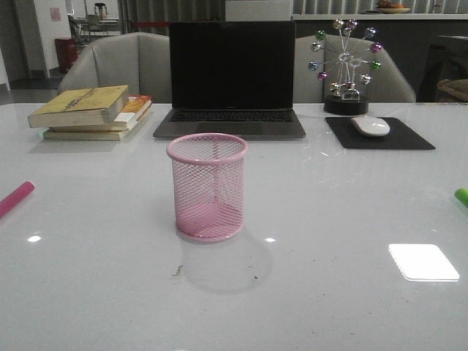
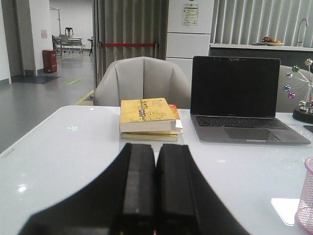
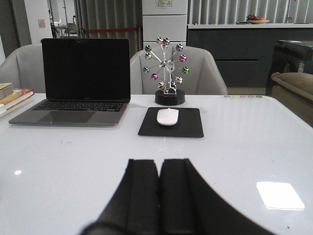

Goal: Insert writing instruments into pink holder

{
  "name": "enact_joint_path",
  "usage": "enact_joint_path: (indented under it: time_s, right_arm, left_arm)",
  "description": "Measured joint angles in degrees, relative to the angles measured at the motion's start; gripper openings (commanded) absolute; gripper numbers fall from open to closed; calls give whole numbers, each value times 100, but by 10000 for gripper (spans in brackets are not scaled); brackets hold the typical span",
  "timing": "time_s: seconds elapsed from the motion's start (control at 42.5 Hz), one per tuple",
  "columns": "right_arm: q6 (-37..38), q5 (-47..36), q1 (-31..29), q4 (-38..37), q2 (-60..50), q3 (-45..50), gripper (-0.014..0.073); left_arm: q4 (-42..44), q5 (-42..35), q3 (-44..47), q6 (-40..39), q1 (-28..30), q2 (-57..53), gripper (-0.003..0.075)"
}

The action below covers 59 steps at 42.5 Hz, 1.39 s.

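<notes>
Left gripper (image 2: 155,196) and right gripper (image 3: 159,196) both sitting closed, gripping nothing. Holder (image 1: 208,186) standing upright mid-table. Pink pen (image 1: 15,197) lying diagonally at left edge; green pen (image 1: 461,195) barely showing at right edge, axis unclear.

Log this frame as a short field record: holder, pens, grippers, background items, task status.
holder: pink mesh cup, upright at table centre, empty
pink pen: lying at the left edge of the front view, partly cut off
green pen: at the right edge, only its tip showing
left gripper: fingers together, holding nothing visible
right gripper: fingers together, holding nothing visible
behind the holder: laptop, stack of books, mouse on a black pad, ball ornament
task status: no pen in the cup yet
</notes>
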Motion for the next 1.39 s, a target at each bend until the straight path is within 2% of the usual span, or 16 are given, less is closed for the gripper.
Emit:
enact_joint_path:
  time_s: [0.8,1.059,1.2,1.388]
  right_arm:
    - [0,0,0,0,0,0,58]
    - [0,-65,0,0,0,-56,58]
    - [0,476,0,-56,0,-620,58]
    - [0,1305,0,-286,157,-1911,58]
  left_arm:
    - [0,0,0,0,0,0,97]
    - [-54,-358,-70,0,0,0,97]
    - [-272,42,-764,0,0,0,97]
    - [-282,1129,-2120,0,0,349,97]
